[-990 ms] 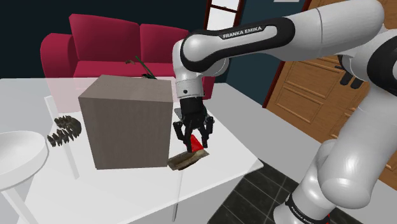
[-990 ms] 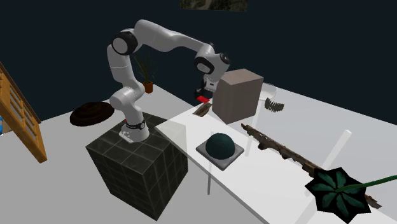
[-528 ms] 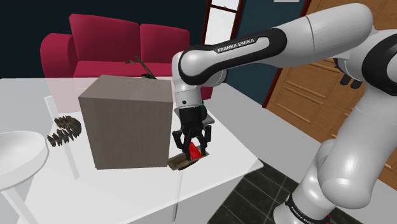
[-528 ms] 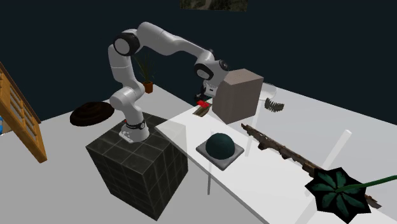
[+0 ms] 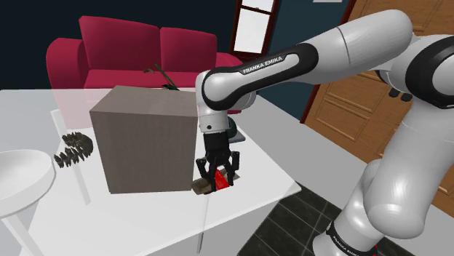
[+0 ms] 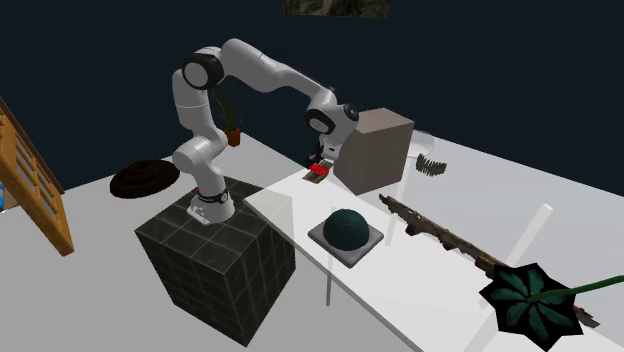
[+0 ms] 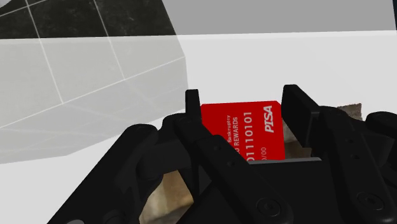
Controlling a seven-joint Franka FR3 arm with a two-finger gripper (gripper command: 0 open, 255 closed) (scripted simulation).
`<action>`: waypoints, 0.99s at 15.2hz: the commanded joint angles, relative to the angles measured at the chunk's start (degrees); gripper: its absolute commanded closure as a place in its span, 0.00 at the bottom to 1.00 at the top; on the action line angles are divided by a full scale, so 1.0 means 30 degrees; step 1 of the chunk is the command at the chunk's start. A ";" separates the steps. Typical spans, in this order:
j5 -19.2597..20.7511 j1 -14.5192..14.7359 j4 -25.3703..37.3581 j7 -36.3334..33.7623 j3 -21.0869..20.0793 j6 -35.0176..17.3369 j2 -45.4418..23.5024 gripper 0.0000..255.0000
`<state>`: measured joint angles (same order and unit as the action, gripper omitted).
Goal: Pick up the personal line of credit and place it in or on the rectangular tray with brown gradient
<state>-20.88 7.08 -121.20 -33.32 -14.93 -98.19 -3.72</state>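
Red plastic-looking card [image 7: 242, 127] sits clamped edge-to-edge in the gripper [image 5: 218, 177] jaws, low over the brown tray [image 5: 198, 188] at the table [image 5: 256, 193] corner nearest the stand. Probably light, stiff and slick, so holding it by the edges makes sense.

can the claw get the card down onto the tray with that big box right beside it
Probably yes. The claw, shut on the red card, hangs just over the brown tray. The box stands close alongside but not over the tray, so the way straight down looks free.
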 commanded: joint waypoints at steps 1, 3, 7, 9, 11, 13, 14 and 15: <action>0.0031 -0.0019 -0.0014 0.0000 0.0022 -0.0045 -0.0040 1.00; 0.0031 -0.0022 -0.0014 0.0000 0.0019 -0.0046 -0.0040 1.00; 0.0030 -0.0019 -0.0014 -0.0004 0.0011 -0.0066 -0.0059 0.00; 0.0030 -0.0021 -0.0027 0.0002 0.0013 -0.0072 -0.0053 0.00; 0.0032 -0.0025 -0.0014 0.0000 0.0016 -0.0046 -0.0040 0.00; 0.0275 -0.0224 0.1301 -0.0123 0.0200 0.1174 -0.0177 0.00; 0.0389 -0.0318 0.1996 -0.0187 0.0287 0.1782 -0.0284 0.00; 0.0475 -0.0391 0.2562 -0.0239 0.0351 0.2261 -0.0385 0.00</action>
<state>-19.79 6.21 -115.56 -33.84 -14.15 -93.39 -4.70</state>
